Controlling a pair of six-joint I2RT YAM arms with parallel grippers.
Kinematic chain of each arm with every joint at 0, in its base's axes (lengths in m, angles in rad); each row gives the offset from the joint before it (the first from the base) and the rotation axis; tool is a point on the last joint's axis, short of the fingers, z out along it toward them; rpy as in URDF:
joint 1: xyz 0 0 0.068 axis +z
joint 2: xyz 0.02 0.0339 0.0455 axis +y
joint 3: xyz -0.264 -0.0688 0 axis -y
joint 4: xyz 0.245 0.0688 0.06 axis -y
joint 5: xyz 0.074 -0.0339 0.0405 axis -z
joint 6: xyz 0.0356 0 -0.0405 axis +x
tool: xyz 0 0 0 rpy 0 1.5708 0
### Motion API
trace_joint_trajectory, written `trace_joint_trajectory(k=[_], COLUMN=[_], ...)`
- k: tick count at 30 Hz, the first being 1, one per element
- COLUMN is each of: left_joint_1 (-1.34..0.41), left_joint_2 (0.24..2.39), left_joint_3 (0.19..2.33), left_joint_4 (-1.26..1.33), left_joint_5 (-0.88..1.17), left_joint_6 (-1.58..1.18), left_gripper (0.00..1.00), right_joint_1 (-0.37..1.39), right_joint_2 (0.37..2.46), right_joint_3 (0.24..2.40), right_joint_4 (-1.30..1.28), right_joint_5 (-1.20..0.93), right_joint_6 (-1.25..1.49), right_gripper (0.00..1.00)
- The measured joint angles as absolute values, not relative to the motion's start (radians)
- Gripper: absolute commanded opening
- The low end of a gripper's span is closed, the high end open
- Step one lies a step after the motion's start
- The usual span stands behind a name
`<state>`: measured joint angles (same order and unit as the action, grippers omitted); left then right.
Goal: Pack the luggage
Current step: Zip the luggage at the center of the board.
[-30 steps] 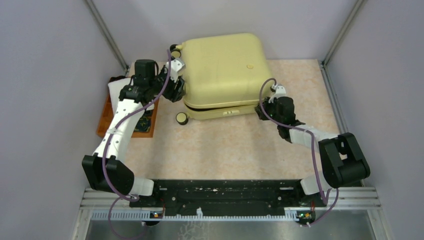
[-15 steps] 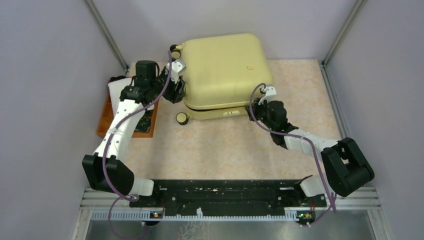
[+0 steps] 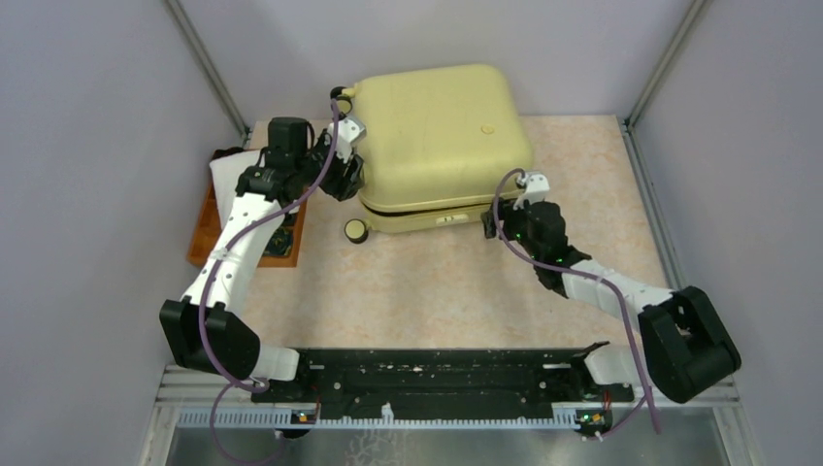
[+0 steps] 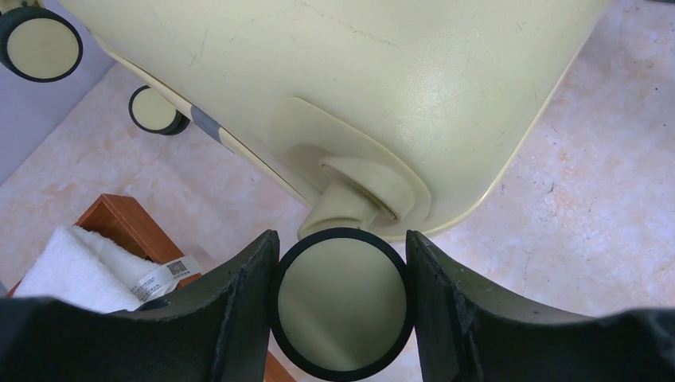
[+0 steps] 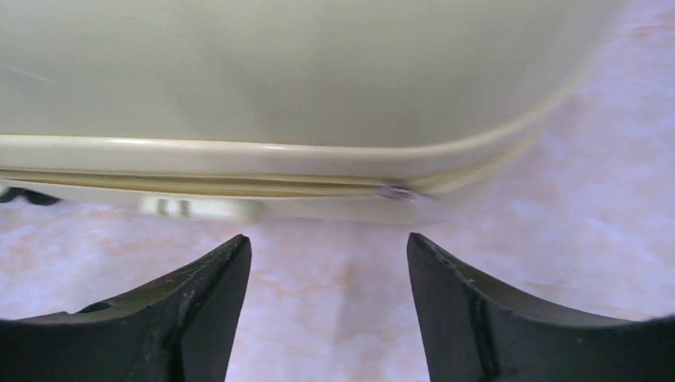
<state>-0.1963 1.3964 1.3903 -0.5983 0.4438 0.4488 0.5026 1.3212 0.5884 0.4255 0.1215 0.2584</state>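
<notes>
The luggage [image 3: 442,126] is a pale yellow hard-shell suitcase lying flat, its lid slightly ajar, at the back of the table. My left gripper [image 3: 347,173] is at its left end. In the left wrist view its fingers [image 4: 247,302] press both sides of one black-rimmed cream wheel [image 4: 342,310] under the shell [image 4: 358,79]. My right gripper [image 3: 500,221] stands open just off the front right corner. In the right wrist view only bare table shows between the jaws. The seam and its small metal zipper pull [image 5: 392,192] lie a little beyond the fingertips [image 5: 239,247].
A brown wooden tray [image 3: 206,228] holding a folded white towel [image 3: 231,175] sits by the left wall, under my left arm. Another suitcase wheel [image 3: 355,230] rests on the table at the front left corner. Grey walls close in both sides.
My right gripper was shut and is now open. It has risen slightly but stayed by the suitcase's front right corner. The left gripper keeps its hold on the wheel.
</notes>
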Motion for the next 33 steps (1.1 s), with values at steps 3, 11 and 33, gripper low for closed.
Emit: trace_joint_trajectory(k=[3,11,33], left_joint_1=[-0.198,-0.202,-0.208], left_joint_2=[1.396,1.397,1.399], left_joint_3=[1.395,1.413,1.444], left_joint_4=[-0.599,-0.609,-0.630], left_joint_5=[0.436,0.429,0.429], left_joint_6=[0.453,0.462,0.468], left_gripper=[0.00,0.00,0.00], right_joint_1=[0.410,0.337,0.326], right_joint_2=[1.248,1.206,1.498], right_joint_3=[0.528,0.378,0.530], right_joint_4=[0.425,0.588,0.732], right_joint_5=[0.102,0.149,-0.064], right_joint_6=[0.240,0.299,0.182], right_gripper=[0.99,0.99,0.54])
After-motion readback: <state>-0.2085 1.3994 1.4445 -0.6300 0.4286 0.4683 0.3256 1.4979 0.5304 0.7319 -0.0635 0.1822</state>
